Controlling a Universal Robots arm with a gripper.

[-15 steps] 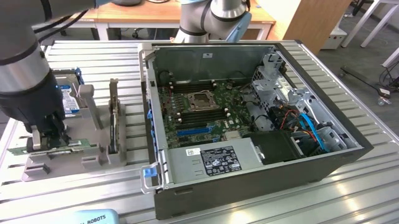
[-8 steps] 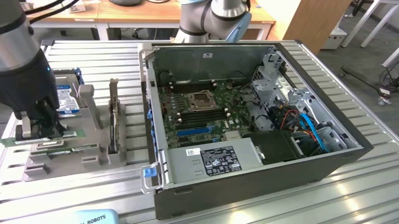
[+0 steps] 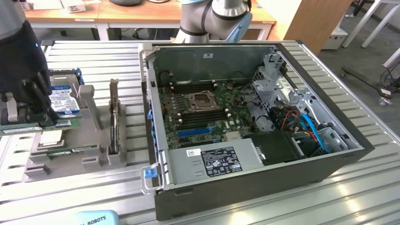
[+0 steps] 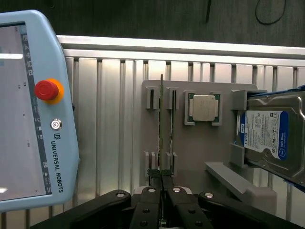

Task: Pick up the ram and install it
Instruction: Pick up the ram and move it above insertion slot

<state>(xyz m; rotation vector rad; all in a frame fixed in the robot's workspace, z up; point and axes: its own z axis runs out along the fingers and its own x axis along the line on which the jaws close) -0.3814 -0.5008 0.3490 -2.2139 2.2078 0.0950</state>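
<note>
Wrist view, item in hand: ram [image 4: 162, 126], a thin green stick seen edge-on, clamped between the fingers of the gripper [image 4: 162, 181]. The jaws are drawn together on the board with no gap on either side. Location: over the grey holder [image 4: 200, 148], just beside the spare ram [image 4: 172, 129], which sits seated in that holder. The held stick overshoots the holder's far edge and the spare does not, so it looks raised out of its seat; this is a judgement, not a certainty. Same holder also carries: chip [image 4: 204, 108], lying flat; drive [image 4: 267, 136], propped at a tilt. Beside the holder: pendant [image 4: 28, 119], above the slatted table [image 4: 109, 143]. Orientation: ram on edge, faces upright, long axis level and running with the table's slats. Which edge bears the contacts cannot be told. The exterior view shows that axis going across from its left to its right. There the stick lies at the far left under the gripper, well apart from the case [image 3: 250, 192]. Step in hand, as judged: pick-up made, install not begun. Requirements of the move ahead, as judged: travel toward the exterior view's right, clearance over the case wall, stick kept on edge. The memory slots [image 3: 187, 86] lie roughly along the stick's own line, so little turning seems needed, only square alignment and a straight push down.
</note>
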